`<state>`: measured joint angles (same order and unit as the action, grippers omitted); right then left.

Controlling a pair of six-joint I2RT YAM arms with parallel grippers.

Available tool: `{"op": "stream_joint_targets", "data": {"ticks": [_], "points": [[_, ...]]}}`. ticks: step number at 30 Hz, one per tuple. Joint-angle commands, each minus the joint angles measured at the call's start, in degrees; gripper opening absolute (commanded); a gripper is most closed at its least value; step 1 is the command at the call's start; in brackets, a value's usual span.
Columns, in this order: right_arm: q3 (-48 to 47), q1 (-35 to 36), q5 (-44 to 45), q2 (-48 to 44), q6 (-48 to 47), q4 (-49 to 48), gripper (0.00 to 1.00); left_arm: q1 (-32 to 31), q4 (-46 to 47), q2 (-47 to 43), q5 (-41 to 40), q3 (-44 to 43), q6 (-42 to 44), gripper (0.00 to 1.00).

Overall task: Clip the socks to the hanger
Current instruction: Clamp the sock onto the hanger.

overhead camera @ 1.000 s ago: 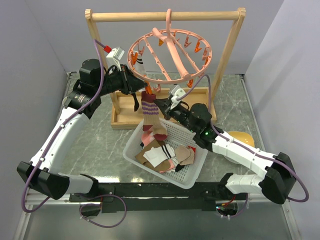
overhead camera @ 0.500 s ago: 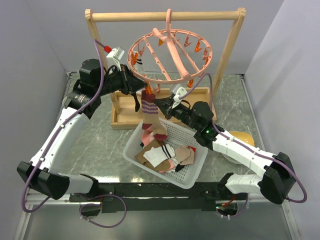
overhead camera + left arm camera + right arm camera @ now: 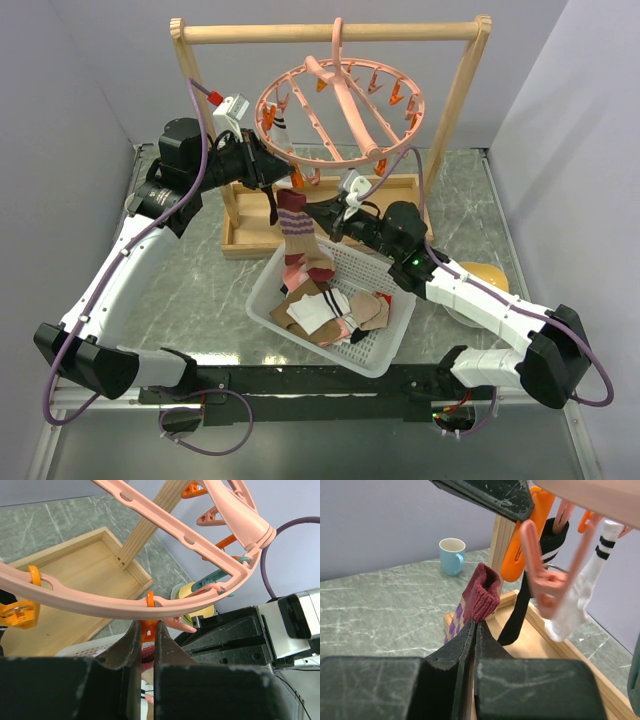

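White basket [image 3: 262, 282] heaped with socks [image 3: 322, 312], left jaws pinching orange clip [image 3: 147, 630], right jaws gripping maroon sock [image 3: 481, 592]

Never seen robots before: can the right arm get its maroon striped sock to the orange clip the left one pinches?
Probably yes: the right gripper holds the maroon striped fabric sock close beside the orange plastic clip in the left gripper, nothing between.

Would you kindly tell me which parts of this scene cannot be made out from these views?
- Left wrist view: the orange clip, its lower end hidden by the left gripper.
- Right wrist view: the maroon sock, its lower length behind the right gripper.
- Top external view: the lowest socks in the white basket, buried; the yellow object, mostly behind the right arm.
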<state>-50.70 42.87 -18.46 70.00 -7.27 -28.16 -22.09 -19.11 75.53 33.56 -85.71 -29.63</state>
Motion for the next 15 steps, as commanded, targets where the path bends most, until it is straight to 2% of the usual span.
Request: {"op": "stream_joint_targets", "data": {"ticks": [1, 15], "points": [[-3.79, -1.47, -1.67, 0.4, 1.46, -4.09, 0.0, 0.2, 2.33, -1.61, 1.77, 0.11, -0.17, 0.01], [-4.41, -4.55, -3.78, 1.9, 6.56, -6.91, 0.0, 0.29, 2.41, -2.49, 2.47, 0.63, -0.34, 0.01]]}}
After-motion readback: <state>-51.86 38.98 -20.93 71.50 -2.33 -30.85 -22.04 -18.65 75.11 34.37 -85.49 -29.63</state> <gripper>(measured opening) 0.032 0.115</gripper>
